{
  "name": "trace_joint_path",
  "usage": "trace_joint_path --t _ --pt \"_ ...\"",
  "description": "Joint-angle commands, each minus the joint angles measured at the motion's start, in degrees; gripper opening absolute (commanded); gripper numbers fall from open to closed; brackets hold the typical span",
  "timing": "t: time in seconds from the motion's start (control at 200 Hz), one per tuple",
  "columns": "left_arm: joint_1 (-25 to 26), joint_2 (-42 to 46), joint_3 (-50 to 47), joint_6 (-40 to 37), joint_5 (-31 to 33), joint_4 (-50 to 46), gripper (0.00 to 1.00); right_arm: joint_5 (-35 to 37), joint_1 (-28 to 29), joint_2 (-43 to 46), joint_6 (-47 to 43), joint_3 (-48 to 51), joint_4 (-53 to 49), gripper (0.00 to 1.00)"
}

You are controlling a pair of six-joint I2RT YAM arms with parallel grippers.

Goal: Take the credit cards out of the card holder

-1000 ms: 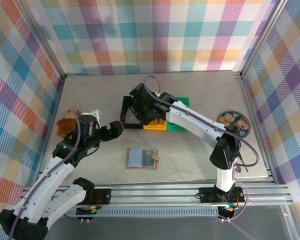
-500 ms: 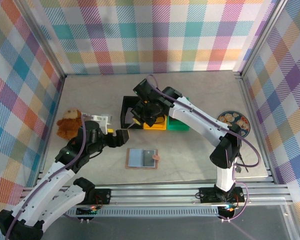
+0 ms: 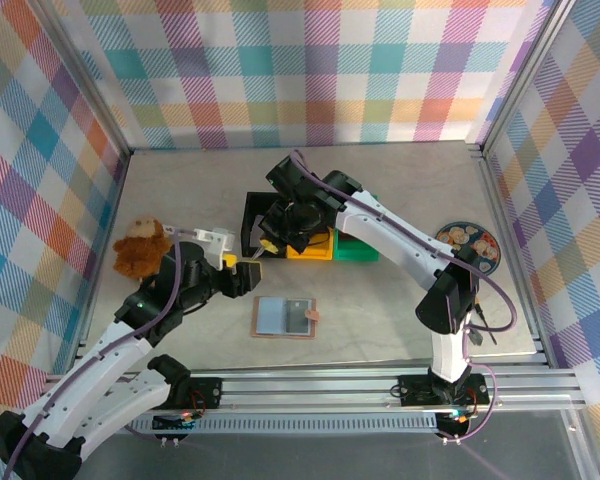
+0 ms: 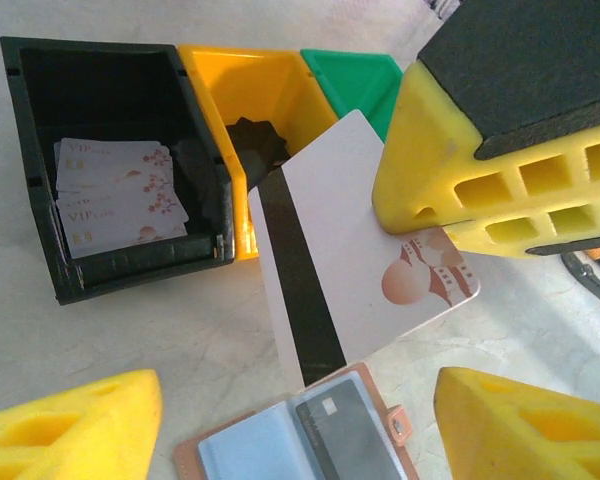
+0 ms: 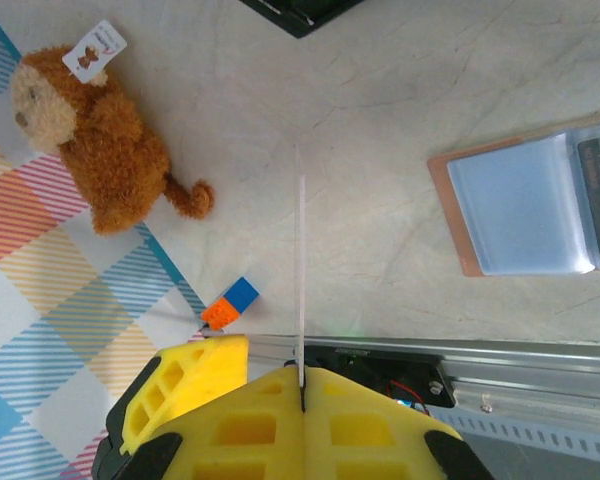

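- One white card (image 4: pixel 350 250) is clenched flat between the pads of my right end effector (image 5: pixel 302 378), at the side away from its black stripe. In the right wrist view it stands edge-on, a thin line above the worktop (image 3: pixel 370 320).
- My left end effector (image 4: pixel 298 385) is released, its fingers standing apart. The card's free corner shows between them, but I cannot tell whether they truly flank it.
- Open and pale side up, the holder (image 3: pixel 280 318) lies on the worktop on the near side of the bins. A dark card (image 4: pixel 332 425) sits in its right-hand pocket.
- Several cards (image 4: pixel 120 195) lie in the black bin (image 4: pixel 40 150).
- I judge each card light, thin and stiff with some spring, and glossy enough to slip. The hold belongs on the flat faces close to an edge, pressed firmly enough to stop the card swivelling.
- The holder looks soft and light, so it is likely to slide or lift when a card is pulled.
- The dark card lies nearly flush, so I would take it by its exposed edge and draw it along the pocket while the other end effector pins the leather.
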State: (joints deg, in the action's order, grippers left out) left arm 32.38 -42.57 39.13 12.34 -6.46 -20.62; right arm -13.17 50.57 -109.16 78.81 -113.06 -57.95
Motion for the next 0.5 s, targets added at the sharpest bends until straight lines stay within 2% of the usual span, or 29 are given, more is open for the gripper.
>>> trace_joint_path --t 0.0,0.495 --pt "0.8 -0.4 -0.5 -1.3 -0.8 1.4 0.63 -3.7 -0.3 -1.6 -1.6 -1.9 -0.1 0.00" --pt "1.5 -2.7 0.4 -2.3 0.1 0.0 0.40 -7.7 0.0 -1.7 -3.0 -1.9 0.6 0.00"
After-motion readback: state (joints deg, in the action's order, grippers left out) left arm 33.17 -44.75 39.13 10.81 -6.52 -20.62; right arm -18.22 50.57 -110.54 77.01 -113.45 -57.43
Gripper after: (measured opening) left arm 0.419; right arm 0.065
